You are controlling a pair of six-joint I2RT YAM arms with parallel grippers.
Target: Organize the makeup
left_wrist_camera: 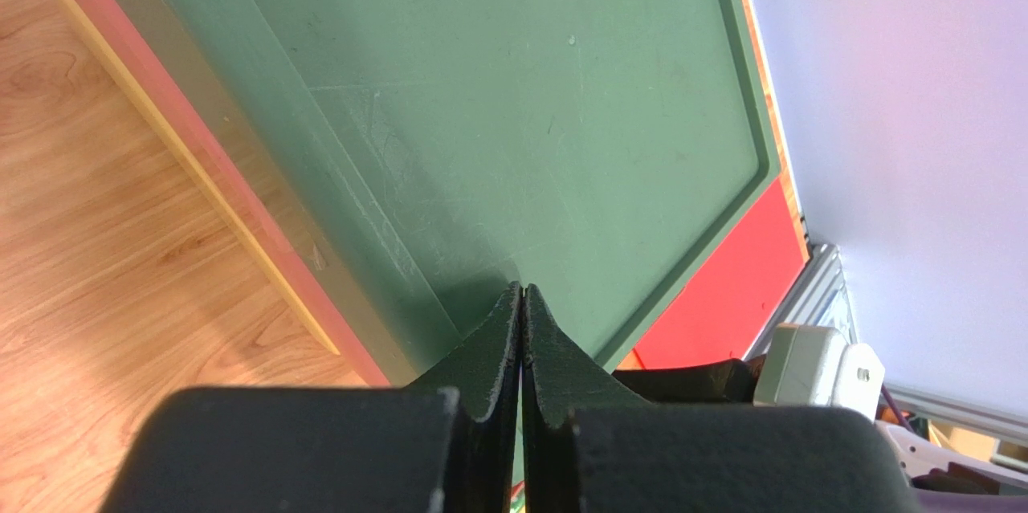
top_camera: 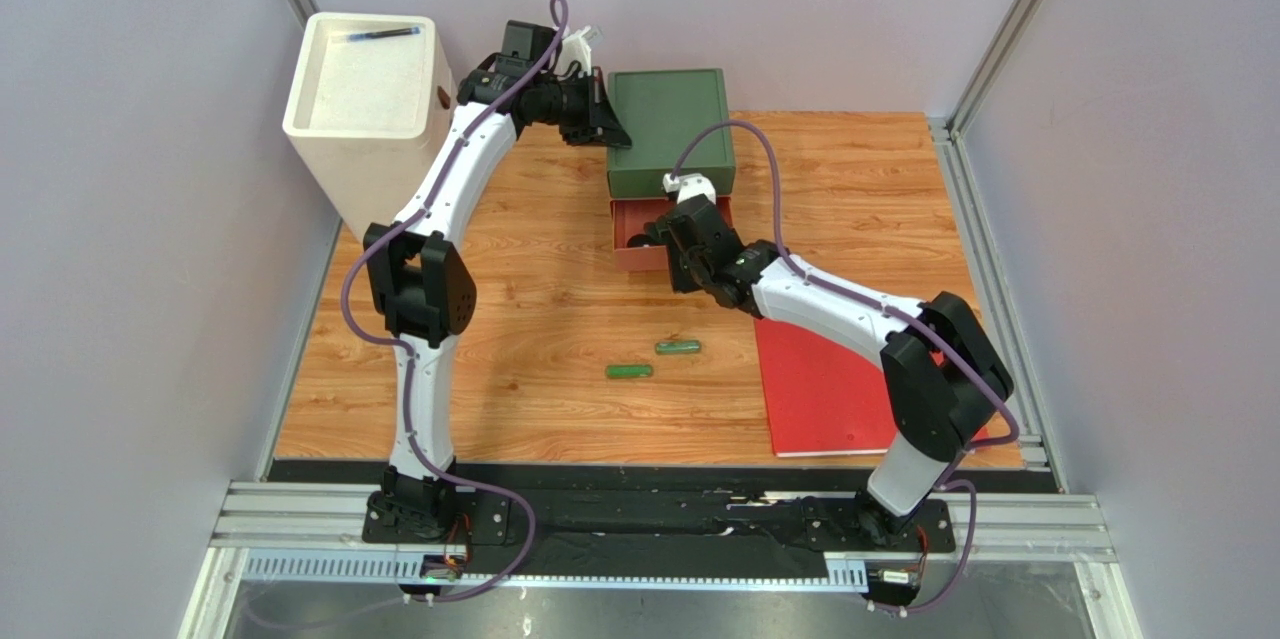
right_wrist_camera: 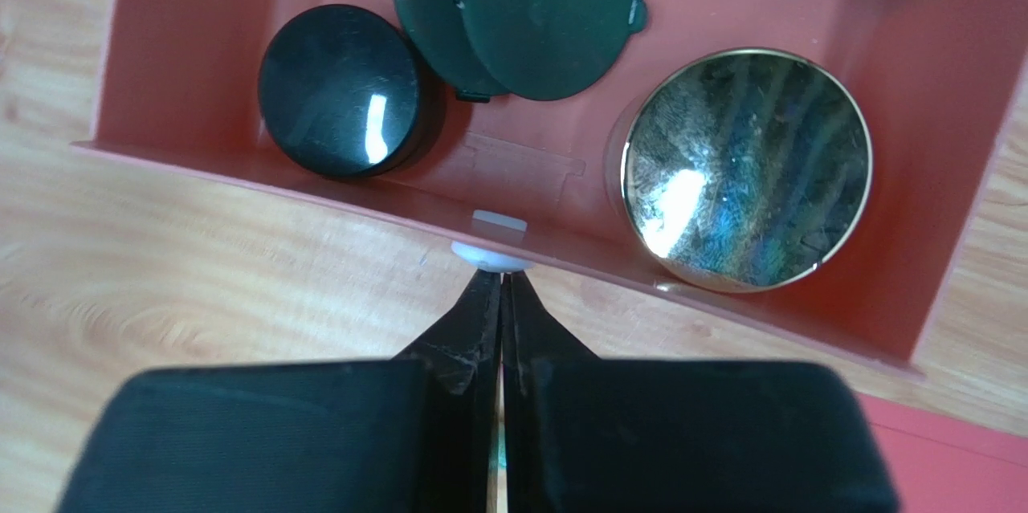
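Two slim green tubes lie on the wooden table in front of the arms. A green box has its red drawer pulled out. In the drawer lie a black round piece, two overlapping dark green compacts and a round jar with a mirrored, gold-rimmed lid. My right gripper is shut, its tips against the drawer's small white knob. My left gripper is shut and empty, with its tips on the left edge of the green box top.
A tall white bin stands at the back left with a dark slim item lying on its inner tray. A flat red book lies on the table at the right, partly under my right arm. Frame posts rise at both back corners.
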